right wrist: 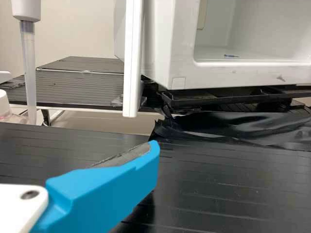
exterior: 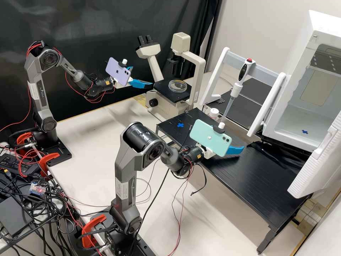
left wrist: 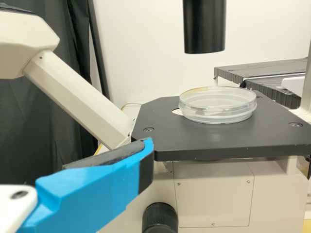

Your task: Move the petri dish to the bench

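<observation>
While the left gripper (exterior: 142,76) hung with its fingers apart, the petri dish (exterior: 177,86) sat beyond it on the microscope stage (exterior: 165,93); beneath the right gripper (exterior: 235,150), likewise spread, stood a black shelf (exterior: 255,177).

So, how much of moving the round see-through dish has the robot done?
Nothing looks done: the round clear petri dish sits on the flat black microscope stage. Nothing looks in hand: the left white-and-blue end effector hangs beside the stage, apart from the dish. Remaining: grip the dish, lift it and set it on the black bench.
</observation>
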Robot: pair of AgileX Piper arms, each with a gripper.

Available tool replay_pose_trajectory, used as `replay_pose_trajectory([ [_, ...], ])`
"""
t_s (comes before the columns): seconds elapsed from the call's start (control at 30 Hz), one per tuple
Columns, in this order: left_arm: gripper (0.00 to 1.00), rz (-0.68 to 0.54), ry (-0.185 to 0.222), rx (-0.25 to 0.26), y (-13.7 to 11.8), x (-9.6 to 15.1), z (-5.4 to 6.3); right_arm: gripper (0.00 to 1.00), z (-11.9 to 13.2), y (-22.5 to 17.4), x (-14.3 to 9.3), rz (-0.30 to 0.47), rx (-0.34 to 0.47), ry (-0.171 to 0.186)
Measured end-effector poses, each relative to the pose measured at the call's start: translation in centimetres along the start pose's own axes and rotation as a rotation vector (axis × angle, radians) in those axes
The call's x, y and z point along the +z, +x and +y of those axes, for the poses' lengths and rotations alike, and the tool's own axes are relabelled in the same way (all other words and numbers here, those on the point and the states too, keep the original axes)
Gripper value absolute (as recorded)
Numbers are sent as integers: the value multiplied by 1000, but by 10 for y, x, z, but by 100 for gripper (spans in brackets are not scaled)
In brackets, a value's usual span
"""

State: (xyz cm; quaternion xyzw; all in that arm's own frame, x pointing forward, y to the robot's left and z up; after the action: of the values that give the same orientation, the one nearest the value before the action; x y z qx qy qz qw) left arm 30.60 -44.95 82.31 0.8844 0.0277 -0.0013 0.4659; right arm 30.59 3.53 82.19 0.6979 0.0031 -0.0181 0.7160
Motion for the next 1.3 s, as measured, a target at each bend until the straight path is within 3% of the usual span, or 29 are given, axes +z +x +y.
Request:
replay_pose_trajectory([
  [0.33,100,0,0,0,0,0,0,100,-1,-5,-5,10,-2,6],
  [0.47,100,0,0,0,0,0,0,100,-7,-17,-21,36,3,38],
  [0.6,100,0,0,0,0,0,0,100,-15,-27,-41,102,-17,11],
  [0.7,100,0,0,0,0,0,0,100,-26,-33,-58,133,-32,17],
  [0.8,100,0,0,0,0,0,0,100,-39,-42,-78,202,-71,-31],
  [0.93,100,0,0,0,0,0,0,100,-52,-46,-102,251,-90,-52],
  [1.07,100,0,0,0,0,0,0,100,-63,-49,-128,336,-105,-118],
  [1.2,100,0,0,0,0,0,0,100,-74,-43,-152,365,-100,-126],
  [1.3,100,0,0,0,0,0,0,100,-82,-40,-169,405,-106,-152],
])
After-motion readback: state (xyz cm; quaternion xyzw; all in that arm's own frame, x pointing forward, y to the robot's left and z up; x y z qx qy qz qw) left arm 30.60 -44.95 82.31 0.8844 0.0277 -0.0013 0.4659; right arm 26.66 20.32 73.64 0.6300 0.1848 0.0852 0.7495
